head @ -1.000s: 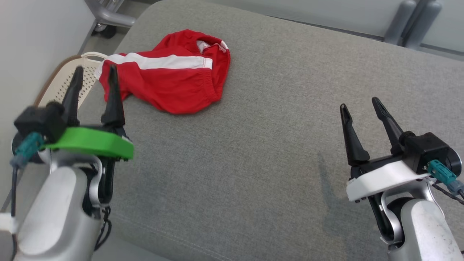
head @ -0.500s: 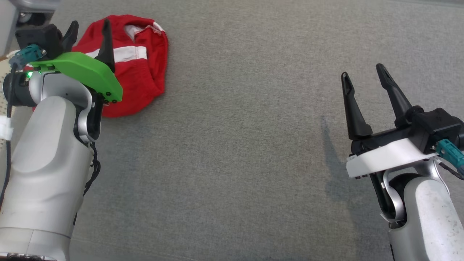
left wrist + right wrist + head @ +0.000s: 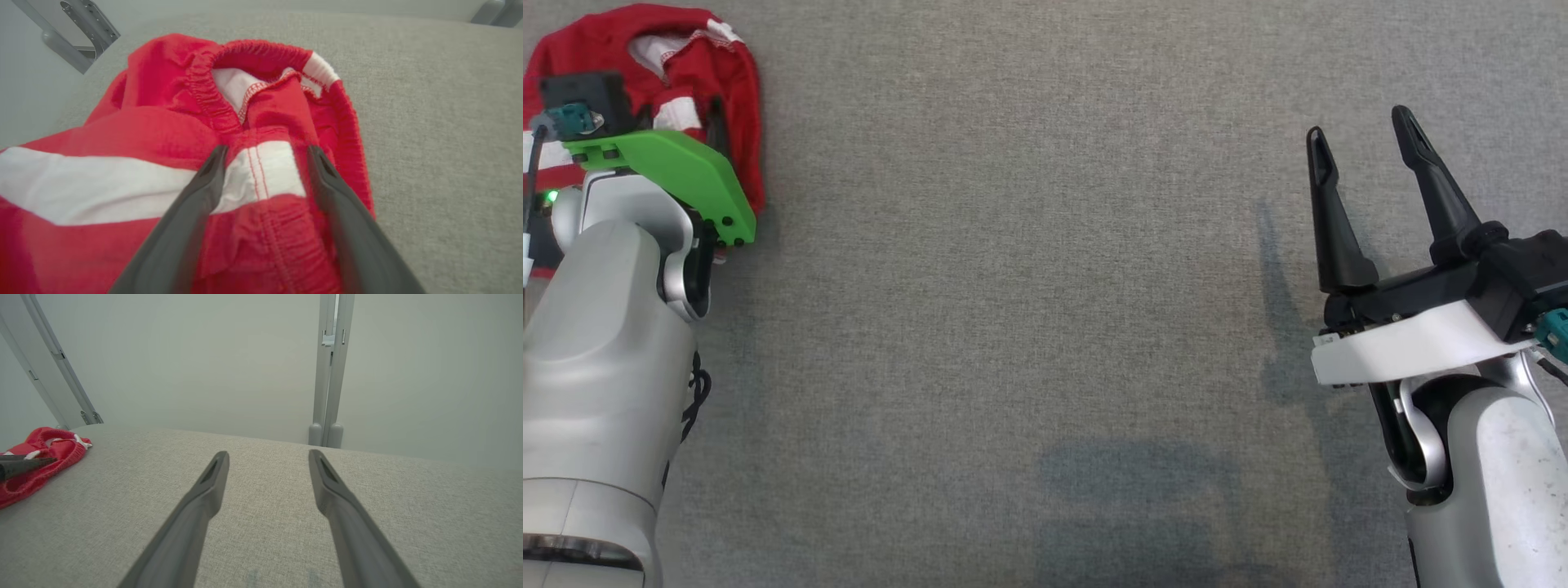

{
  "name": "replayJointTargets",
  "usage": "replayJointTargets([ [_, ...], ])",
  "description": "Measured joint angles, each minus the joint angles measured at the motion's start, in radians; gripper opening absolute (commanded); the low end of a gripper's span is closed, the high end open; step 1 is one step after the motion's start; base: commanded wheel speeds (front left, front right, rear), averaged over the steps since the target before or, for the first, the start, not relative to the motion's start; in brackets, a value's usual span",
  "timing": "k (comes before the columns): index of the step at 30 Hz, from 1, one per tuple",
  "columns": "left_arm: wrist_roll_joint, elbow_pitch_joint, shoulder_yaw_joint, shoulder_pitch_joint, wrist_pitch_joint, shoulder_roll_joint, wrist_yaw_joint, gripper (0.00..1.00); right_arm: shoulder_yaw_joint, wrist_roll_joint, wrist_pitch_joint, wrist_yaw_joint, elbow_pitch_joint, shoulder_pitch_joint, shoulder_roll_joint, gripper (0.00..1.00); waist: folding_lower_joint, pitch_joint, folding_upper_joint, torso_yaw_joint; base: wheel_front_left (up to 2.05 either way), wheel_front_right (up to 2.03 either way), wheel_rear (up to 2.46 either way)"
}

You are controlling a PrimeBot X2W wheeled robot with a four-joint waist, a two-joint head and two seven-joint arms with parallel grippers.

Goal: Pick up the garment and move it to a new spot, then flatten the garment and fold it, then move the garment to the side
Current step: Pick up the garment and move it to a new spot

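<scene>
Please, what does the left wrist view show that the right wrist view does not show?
Left wrist view: stitching on the white stripe, with the open left gripper astride it. Right wrist view: the open right gripper above bare cushion, an upright grey post behind. Both: the red shorts, a left finger, the cushion.

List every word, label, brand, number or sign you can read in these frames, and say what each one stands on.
No readable text anywhere in these frames.
Red garment: white stripe and stitching, no print or legible tag.
Green plate behind the left gripper: plain.
White plate behind the right gripper: plain.
Grey surface: unmarked.
</scene>
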Motion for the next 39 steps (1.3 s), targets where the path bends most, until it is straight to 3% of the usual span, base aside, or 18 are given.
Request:
replayJointTargets([
  [10,0.015,0.128,-0.035,-0.039,0.023,0.006,-0.001,1.00,0.005,0.000,0.001,0.000,-0.031,-0.006,0.000,1.00,0.0000,0.029,0.0000,-0.035,0.00,0.00,0.00],
  [11,0.017,0.136,-0.038,-0.041,0.023,0.006,0.002,0.82,0.005,0.000,0.000,0.000,-0.031,-0.006,0.000,1.00,0.0000,0.028,0.0000,-0.036,0.00,0.00,0.00],
  [12,0.022,0.143,-0.041,-0.041,0.023,0.005,0.005,0.82,0.004,0.000,0.000,0.000,-0.030,-0.006,0.000,1.00,0.0000,0.026,0.0000,-0.037,0.00,0.00,0.00],
  [13,0.024,0.151,-0.044,-0.043,0.022,0.005,0.007,0.39,0.004,0.001,-0.002,0.000,-0.030,-0.006,0.000,1.00,0.0000,0.023,0.0000,-0.037,0.00,0.00,0.00],
  [14,0.024,0.159,-0.046,-0.043,0.019,0.006,0.007,0.08,0.002,0.002,-0.004,0.000,-0.028,-0.006,0.000,1.00,0.0000,0.020,0.0000,-0.038,0.00,0.00,0.00],
  [15,0.024,0.167,-0.048,-0.042,0.016,0.007,0.010,0.00,0.000,0.003,-0.006,0.000,-0.027,-0.005,0.000,1.00,0.0000,0.016,0.0000,-0.038,0.00,0.00,0.00],
  [28,0.025,0.185,-0.059,0.009,-0.119,0.026,-0.032,0.00,-0.027,0.029,-0.044,0.000,0.007,0.034,0.000,1.00,0.0000,-0.078,0.0000,-0.025,0.00,0.00,0.00],
  [39,0.062,0.061,-0.119,0.059,-0.190,0.022,-0.061,0.00,-0.039,0.062,-0.070,0.000,0.043,0.082,0.000,1.00,-0.0001,-0.162,0.0000,-0.014,0.00,0.00,0.00],
])
